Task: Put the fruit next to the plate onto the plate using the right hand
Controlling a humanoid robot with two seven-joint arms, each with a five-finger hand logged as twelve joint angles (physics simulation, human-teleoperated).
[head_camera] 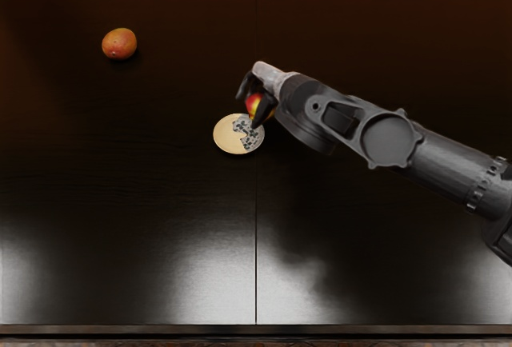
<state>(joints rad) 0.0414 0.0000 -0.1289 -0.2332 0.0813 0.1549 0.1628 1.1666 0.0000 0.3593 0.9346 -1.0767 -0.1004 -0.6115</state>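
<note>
Hand point(261, 89) clasping fruit point(254, 105), beside plate point(226, 138)

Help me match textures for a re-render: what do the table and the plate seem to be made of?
Table: dark wood or laminate by its look, with a glossy finish; bright glare patches and faint horizontal grain show. Plate: tan with a grey pattern, a matte look with no highlights; it could be ceramic or wood, the render leaves it open.
</note>
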